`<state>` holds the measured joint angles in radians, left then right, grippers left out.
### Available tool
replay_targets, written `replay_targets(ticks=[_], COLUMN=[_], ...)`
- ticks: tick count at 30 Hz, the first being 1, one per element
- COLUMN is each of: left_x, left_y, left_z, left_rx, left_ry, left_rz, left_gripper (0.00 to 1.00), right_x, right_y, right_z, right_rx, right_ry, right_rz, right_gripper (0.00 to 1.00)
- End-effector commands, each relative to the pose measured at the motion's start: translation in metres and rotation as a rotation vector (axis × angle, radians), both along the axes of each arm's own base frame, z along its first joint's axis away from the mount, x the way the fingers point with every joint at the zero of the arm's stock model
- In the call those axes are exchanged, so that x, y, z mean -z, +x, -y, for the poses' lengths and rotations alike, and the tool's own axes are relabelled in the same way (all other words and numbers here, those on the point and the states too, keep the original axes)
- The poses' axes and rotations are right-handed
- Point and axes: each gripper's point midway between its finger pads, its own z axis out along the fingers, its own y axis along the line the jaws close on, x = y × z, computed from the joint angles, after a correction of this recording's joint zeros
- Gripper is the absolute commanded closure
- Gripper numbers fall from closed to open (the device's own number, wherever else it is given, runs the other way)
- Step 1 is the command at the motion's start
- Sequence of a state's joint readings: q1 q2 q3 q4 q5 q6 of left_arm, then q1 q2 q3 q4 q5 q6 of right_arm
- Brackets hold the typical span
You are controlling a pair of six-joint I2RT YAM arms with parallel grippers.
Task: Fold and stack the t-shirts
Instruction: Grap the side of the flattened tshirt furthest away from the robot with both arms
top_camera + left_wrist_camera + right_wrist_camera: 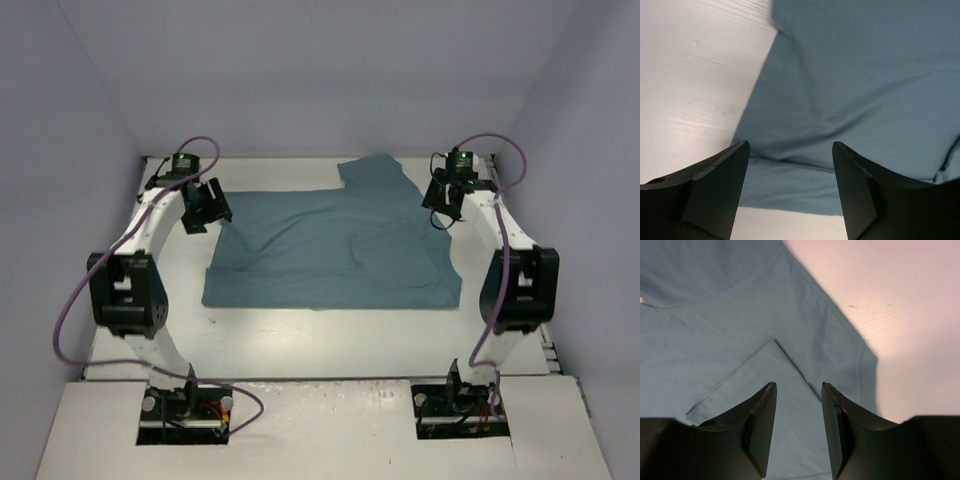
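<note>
Teal soft cloth covers the middle of the matte white table (300, 345): one plain teal short-sleeved t-shirt (330, 255), no print, lies spread in a rough rectangle. Its near hem runs almost straight, parallel to the near table edge. A sleeve (378, 172) projects as a blunt tab from the far edge, right of centre. The surface is not flat — shallow diagonal creases fan from the far left corner toward the centre.

Left gripper (789, 147): two black, matte, wedge-shaped rigid fingers, set wide apart with nothing between them. It hangs over the far left part of the t-shirt, close to where the teal edge meets the white tabletop. The tabletop shows a fine ridged grain there. No contact with the cloth is visible.

Right gripper (798, 386): the same black finger pair, parted by a narrower gap than the left's, with nothing clamped. It sits over the far right part of the t-shirt, near the sleeve. The cloth below has a stitched hem along its right edge. An upper layer lies folded over it as a pointed triangular flap (760, 375), its apex just beyond the fingertips. The tips do not touch the cloth.

Arms: white links and black joint housings, each trailing a looped purple cable (490, 137). Plain pale lavender-grey walls (320, 70) enclose three sides.
</note>
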<state>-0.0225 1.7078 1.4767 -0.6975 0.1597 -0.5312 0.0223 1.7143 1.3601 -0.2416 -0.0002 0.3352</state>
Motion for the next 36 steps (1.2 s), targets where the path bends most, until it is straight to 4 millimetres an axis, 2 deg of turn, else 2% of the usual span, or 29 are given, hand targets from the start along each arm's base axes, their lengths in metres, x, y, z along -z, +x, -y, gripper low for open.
replay_targets(ticks=[1, 4, 8, 10, 13, 16, 19, 21, 25, 28, 29, 31, 32, 34, 36], left_x=[0.01, 0.026, 0.065, 0.087, 0.103, 0.124, 0.127, 0.132, 0.132, 0.121, 0.111, 0.085, 0.064, 0.042, 0.002], left_y=[0.023, 0.038, 0.033, 0.019, 0.004, -0.026, -0.041, -0.056, -0.073, -0.07, -0.06, -0.034, -0.013, 0.004, 0.041], left_z=[0.02, 0.03, 0.028, 0.026, 0.023, 0.021, 0.022, 0.018, 0.01, 0.005, 0.002, 0.001, 0.002, 0.001, -0.001], left_rx=[0.028, 0.012, -0.018, -0.033, -0.063, -0.096, -0.111, -0.116, -0.128, -0.118, -0.107, -0.075, -0.049, -0.005, 0.043], left_ry=[0.034, 0.035, 0.042, 0.051, 0.053, 0.044, 0.024, 0.037, 0.061, 0.071, 0.085, 0.093, 0.101, 0.122, 0.15], left_rz=[-0.005, 0.001, -0.079, -0.134, -0.172, -0.225, -0.23, -0.257, -0.277, -0.247, -0.216, -0.143, -0.082, -0.04, 0.067], left_gripper=[0.36, 0.39, 0.43, 0.45, 0.46, 0.46, 0.47, 0.47, 0.47, 0.47, 0.46, 0.46, 0.44, 0.42, 0.39], right_x=[0.012, 0.039, 0.056, 0.055, 0.059, 0.063, 0.064, 0.065, 0.068, 0.067, 0.061, 0.047, 0.034, 0.028, 0.017], right_y=[0.026, 0.03, 0.021, 0.016, 0.009, 0.005, 0.002, -0.003, -0.011, -0.012, -0.005, 0.01, 0.022, 0.035, 0.058], right_z=[-0.013, -0.018, -0.029, -0.034, -0.034, -0.029, -0.029, -0.029, -0.024, -0.021, -0.02, -0.022, -0.022, -0.023, -0.024], right_rx=[-0.069, -0.069, -0.079, -0.082, -0.077, -0.071, -0.066, -0.064, -0.053, -0.046, -0.048, -0.055, -0.061, -0.074, -0.119], right_ry=[0.016, 0.04, 0.032, 0.021, 0.012, -0.005, 0.0, 0.001, -0.015, -0.034, -0.04, -0.04, -0.04, -0.044, -0.03], right_rz=[0.007, -0.047, -0.077, -0.077, -0.086, -0.094, -0.097, -0.101, -0.114, -0.111, -0.094, -0.054, -0.019, 0.002, 0.04], right_gripper=[0.62, 0.64, 0.65, 0.65, 0.64, 0.64, 0.64, 0.64, 0.64, 0.64, 0.64, 0.64, 0.64, 0.65, 0.65])
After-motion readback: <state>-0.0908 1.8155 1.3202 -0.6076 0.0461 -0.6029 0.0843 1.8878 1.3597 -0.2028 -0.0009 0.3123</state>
